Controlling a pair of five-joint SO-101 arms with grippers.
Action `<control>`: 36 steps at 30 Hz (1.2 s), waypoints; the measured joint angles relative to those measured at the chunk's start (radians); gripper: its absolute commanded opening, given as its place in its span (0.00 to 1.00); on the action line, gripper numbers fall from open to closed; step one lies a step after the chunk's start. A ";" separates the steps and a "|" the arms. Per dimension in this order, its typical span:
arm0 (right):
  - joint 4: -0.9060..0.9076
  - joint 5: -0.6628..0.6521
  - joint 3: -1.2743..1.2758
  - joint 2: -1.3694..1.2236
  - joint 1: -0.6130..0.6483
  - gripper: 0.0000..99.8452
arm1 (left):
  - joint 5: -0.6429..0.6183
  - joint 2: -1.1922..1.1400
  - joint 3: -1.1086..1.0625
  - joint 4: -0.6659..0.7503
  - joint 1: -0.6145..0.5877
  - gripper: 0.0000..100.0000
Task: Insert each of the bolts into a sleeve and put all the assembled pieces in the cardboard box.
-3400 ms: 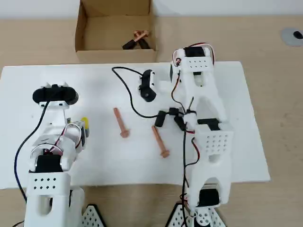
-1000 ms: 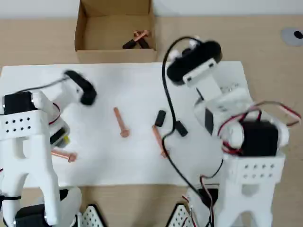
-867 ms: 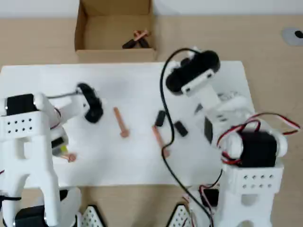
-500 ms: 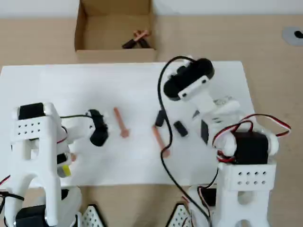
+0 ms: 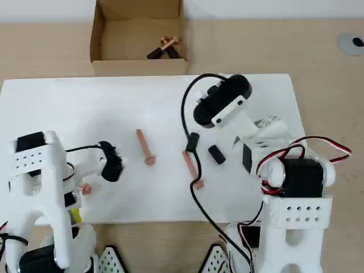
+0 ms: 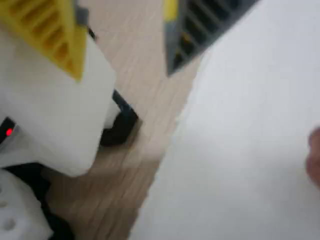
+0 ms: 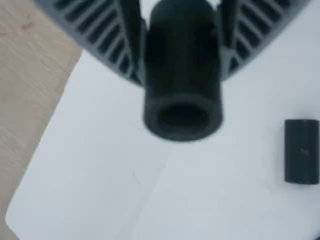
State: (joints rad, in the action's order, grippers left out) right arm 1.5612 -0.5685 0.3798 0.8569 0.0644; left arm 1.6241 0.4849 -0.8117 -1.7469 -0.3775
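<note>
My right gripper [image 7: 182,60] is shut on a black sleeve [image 7: 182,112], held above the white mat [image 5: 68,108]. In the high view the right gripper [image 5: 248,152] hangs over the mat's right half. Two more sleeves [image 5: 191,141] [image 5: 215,154] lie mid-mat; one sleeve [image 7: 301,150] appears beyond the held one. Two copper bolts [image 5: 145,147] [image 5: 192,168] lie on the mat. A third bolt [image 5: 84,187] rests beside my left gripper [image 5: 77,207]. The left gripper [image 6: 130,30] is open over the mat's front edge, with nothing between its jaws. That bolt [image 6: 315,157] is off to its side.
The cardboard box [image 5: 98,40] stands behind the mat with assembled pieces [image 5: 165,48] inside. A black cable [image 5: 190,170] trails from the right wrist across the mat. The left arm's own base [image 6: 45,150] sits close below its gripper.
The left wrist has swung from the mat's back left toward the front and lowered. The right wrist has come forward and down a little. Bolts and sleeves on the mat have stayed put.
</note>
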 measured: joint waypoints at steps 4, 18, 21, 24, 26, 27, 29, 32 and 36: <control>0.000 0.000 0.000 0.000 0.000 0.01 | 0.000 0.000 0.000 0.000 -0.061 0.12; 0.071 0.000 0.000 0.000 -0.097 0.01 | 0.000 0.000 0.172 0.026 -0.064 0.13; 0.077 0.000 0.000 0.000 -0.098 0.01 | 0.000 -0.026 0.161 0.091 -0.063 0.15; 0.083 0.000 0.000 0.000 -0.098 0.01 | 0.000 -0.077 0.144 0.155 -0.061 0.16; 0.097 0.000 0.000 0.000 -0.098 0.01 | 0.000 -0.114 0.144 0.170 -0.061 0.16; 0.101 0.000 0.000 0.000 -0.098 0.01 | 0.000 -0.130 0.144 0.173 -0.061 0.16; 0.114 0.000 0.000 0.000 -0.098 0.01 | 0.000 -0.161 0.144 0.183 -0.060 0.15; 0.137 0.002 0.000 0.000 -0.098 0.01 | 0.000 -0.190 0.155 0.186 -0.051 0.15; 0.155 0.034 0.000 0.000 -0.098 0.01 | 0.000 -0.212 0.172 0.196 -0.025 0.15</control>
State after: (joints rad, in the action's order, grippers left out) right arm 1.7162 -0.5347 0.3798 0.8569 -0.0338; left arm 1.6241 0.2731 -0.6398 -1.5505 -0.4020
